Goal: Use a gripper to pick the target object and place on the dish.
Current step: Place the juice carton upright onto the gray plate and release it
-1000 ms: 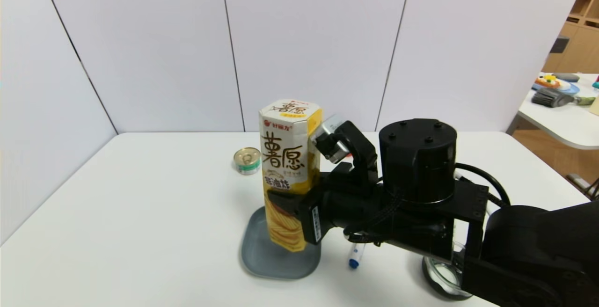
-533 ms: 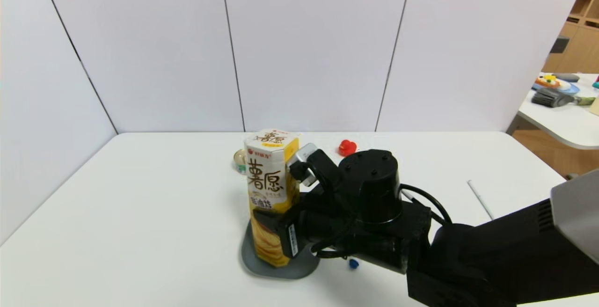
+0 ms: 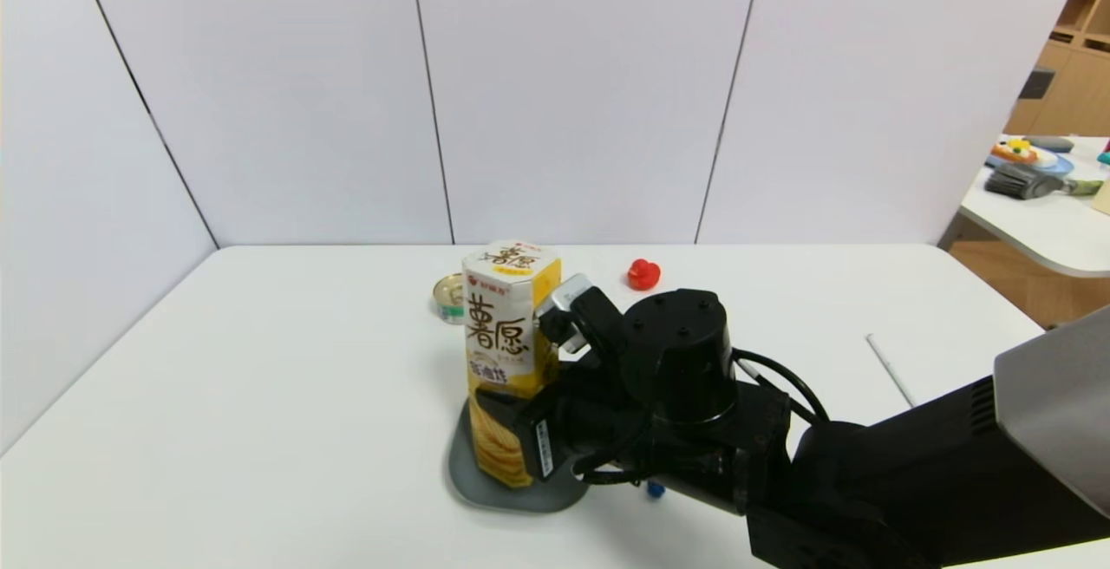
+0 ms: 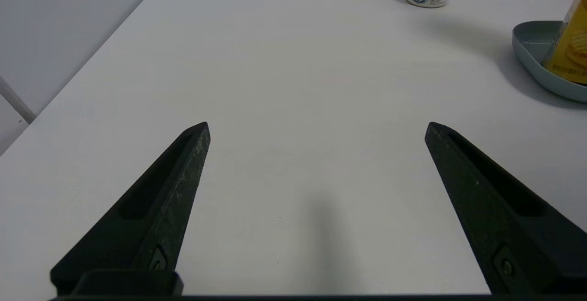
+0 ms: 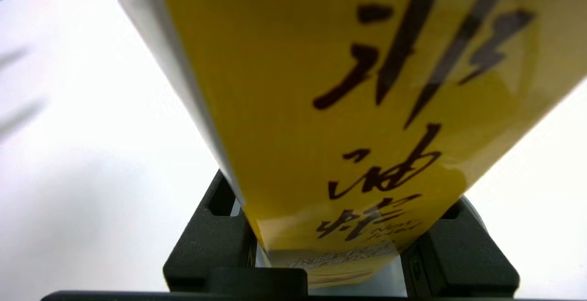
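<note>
The tall yellow-and-white snack box (image 3: 507, 326) stands almost upright with its base down in the grey-blue dish (image 3: 473, 487), near the table's front centre. My right gripper (image 3: 503, 420) reaches in from the right and is shut on the box's lower half. The right wrist view shows the box (image 5: 357, 85) filling the gap between the black fingers (image 5: 206, 241). My left gripper (image 4: 316, 129) hovers open over bare table, well to the left of the dish (image 4: 532, 44) and the box (image 4: 573, 48).
A small tin can (image 3: 448, 296) sits just behind the box. A red toy (image 3: 643, 274) lies farther back, a white stick (image 3: 889, 369) to the right, and a blue pen tip (image 3: 655, 489) beside the dish. Another table (image 3: 1041, 213) stands far right.
The right gripper has come down with the box from above the dish until its base sits in the dish. In the last half second it only shifted slightly.
</note>
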You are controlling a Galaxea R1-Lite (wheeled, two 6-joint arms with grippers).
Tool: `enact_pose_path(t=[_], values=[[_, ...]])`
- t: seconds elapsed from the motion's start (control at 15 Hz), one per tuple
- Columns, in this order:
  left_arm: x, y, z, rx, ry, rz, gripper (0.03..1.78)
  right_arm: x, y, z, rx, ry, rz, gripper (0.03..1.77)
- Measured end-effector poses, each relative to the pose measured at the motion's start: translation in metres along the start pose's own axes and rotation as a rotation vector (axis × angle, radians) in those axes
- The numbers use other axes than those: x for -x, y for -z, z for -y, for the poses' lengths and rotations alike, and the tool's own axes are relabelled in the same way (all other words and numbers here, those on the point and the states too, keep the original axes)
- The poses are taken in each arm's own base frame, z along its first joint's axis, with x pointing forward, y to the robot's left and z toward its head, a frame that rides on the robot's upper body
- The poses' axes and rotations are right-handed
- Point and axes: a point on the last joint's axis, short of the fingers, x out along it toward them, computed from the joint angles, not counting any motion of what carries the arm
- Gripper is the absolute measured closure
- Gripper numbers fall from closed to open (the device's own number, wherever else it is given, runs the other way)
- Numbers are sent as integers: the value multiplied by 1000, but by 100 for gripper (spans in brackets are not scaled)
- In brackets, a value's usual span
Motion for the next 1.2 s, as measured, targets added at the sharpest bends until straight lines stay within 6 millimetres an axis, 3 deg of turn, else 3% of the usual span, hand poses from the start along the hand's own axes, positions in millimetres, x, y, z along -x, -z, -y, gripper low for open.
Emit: enact_pose_path(t=[0.13,0.67,1.2], values=[[0,0,0,0,0,0,12,1,0,1,0,1,10,101],[0,0,0,0,0,0,12,14,-2,-4,4,-7,23,44],[0,0,0,0,0,0,12,49,-26,-21,19,-54,45,21]])
